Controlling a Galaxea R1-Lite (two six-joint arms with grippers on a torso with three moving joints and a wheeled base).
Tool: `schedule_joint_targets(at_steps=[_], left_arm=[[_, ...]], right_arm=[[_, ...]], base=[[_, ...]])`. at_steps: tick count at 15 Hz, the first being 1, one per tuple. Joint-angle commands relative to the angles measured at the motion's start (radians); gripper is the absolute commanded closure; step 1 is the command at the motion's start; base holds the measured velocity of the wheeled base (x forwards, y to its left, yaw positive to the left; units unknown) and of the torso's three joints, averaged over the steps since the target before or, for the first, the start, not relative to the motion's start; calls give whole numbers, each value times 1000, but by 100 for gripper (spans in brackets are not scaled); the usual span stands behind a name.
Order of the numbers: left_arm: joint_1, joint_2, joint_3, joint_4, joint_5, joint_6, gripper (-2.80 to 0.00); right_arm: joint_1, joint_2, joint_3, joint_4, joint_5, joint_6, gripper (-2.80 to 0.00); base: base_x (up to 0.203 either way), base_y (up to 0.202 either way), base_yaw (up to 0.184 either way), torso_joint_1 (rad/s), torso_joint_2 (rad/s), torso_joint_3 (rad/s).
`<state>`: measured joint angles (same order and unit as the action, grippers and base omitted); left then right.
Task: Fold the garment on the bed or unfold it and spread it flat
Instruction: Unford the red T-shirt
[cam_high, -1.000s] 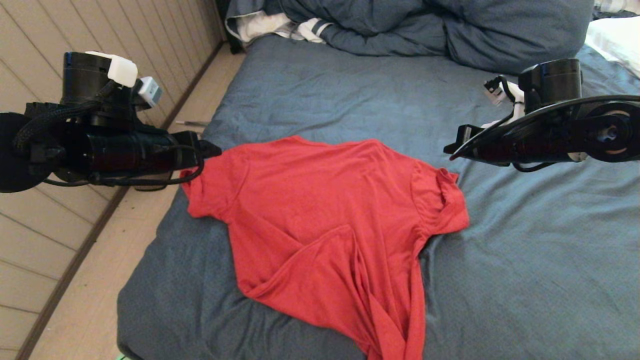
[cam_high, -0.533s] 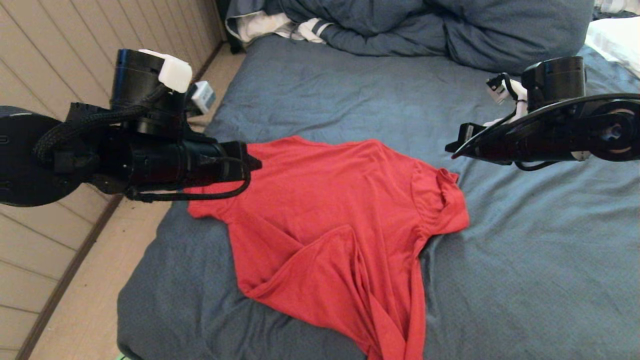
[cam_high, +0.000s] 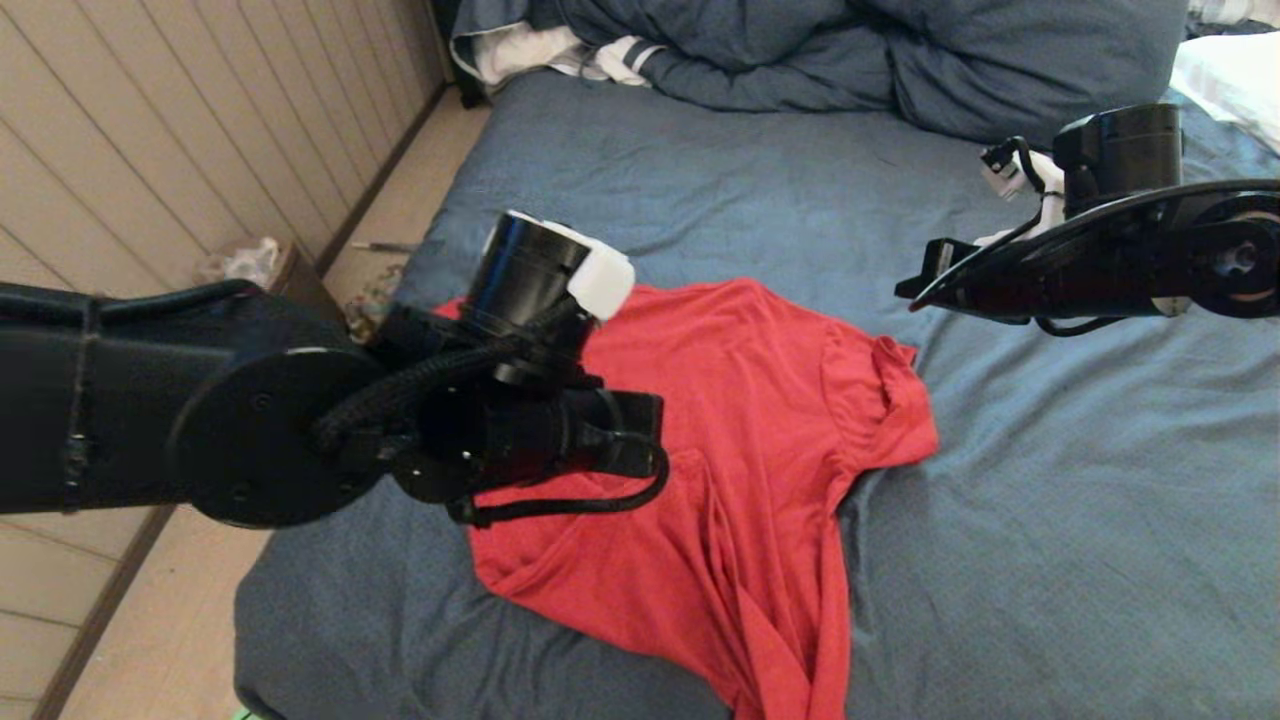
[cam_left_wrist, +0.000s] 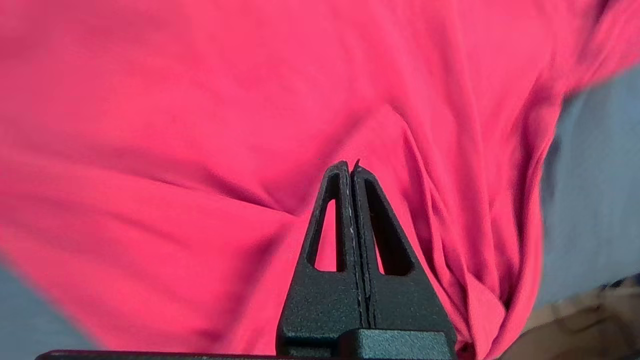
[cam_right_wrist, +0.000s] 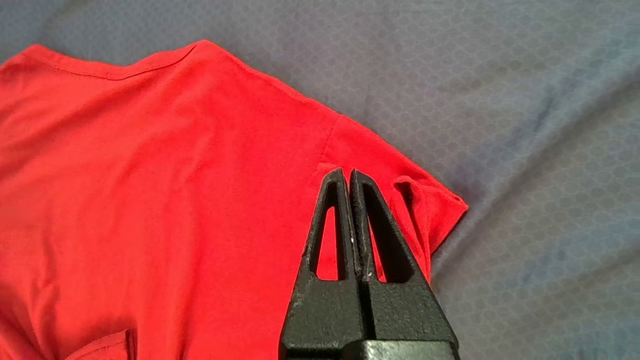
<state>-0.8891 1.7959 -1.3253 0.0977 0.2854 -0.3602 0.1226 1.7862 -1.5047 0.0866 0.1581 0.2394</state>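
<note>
— On the bed (cam_high: 1050, 520), how many things?
— One garment (cam_high: 760, 420), one bunched duvet (cam_high: 900, 60) at the far end beyond the garment, one white striped cloth (cam_high: 560, 55) tucked against that duvet, one white pillow (cam_high: 1230, 75) at the far right corner. Two arms, two grippers.

— And the garment, how looking?
— Red, short-sleeved, plain side up, no print showing. Lying on the slate-blue sheet, roughly mid-width, nearer the left edge of the bed than the right. Neck end toward the duvet, hem toward the robot. Right sleeve (cam_right_wrist: 425, 200) spread out on the sheet, cuff a little curled. Lower body rumpled: a diagonal fold across the near part, long creases running to the hem, the near corner trailing out of the head view. Left sleeve hidden behind the left arm.

— Left gripper (cam_left_wrist: 350, 167)?
— Above the garment's left half, over red cloth. Fingers pressed flat together, nothing between them; cloth visible through the finger slots. Whether touching the fabric, impossible to tell.

— Right gripper (cam_right_wrist: 348, 175)?
— Off the garment's right side, held above the sheet near the right sleeve. In the right wrist view, tips over the shoulder seam. Fingers likewise squeezed together, holding nothing.

— Any containers?
— One brown bin with a plastic bag in it, on the floor (cam_high: 200, 600) left of the bed.
</note>
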Motion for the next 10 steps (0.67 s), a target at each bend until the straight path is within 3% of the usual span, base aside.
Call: schedule_joint_targets(at_steps=[1,2,3,6,10], left_arm=[[-54,83,-11,-4,23,-3,0],[-71,106,-12,-8,25,-2,0],[-93,141,-18,-10,32,0,-280],[-103,206,-74,-12,87,-2,-280],[-103,255,-100,-33,97,0,-280]], right_arm=[[-1,-1,-2,1,1,1,0],[0,-1,0,1,1,1,0],[0,-1,0,1,1,1,0],[2,-5,3,1,1,1,0],[0,-7,1,1,1,0,0]], base=[[0,0,0,0,0,0],[0,0,0,0,0,0],[0,0,0,0,0,0],[0,0,0,0,0,0],[0,0,0,0,0,0]])
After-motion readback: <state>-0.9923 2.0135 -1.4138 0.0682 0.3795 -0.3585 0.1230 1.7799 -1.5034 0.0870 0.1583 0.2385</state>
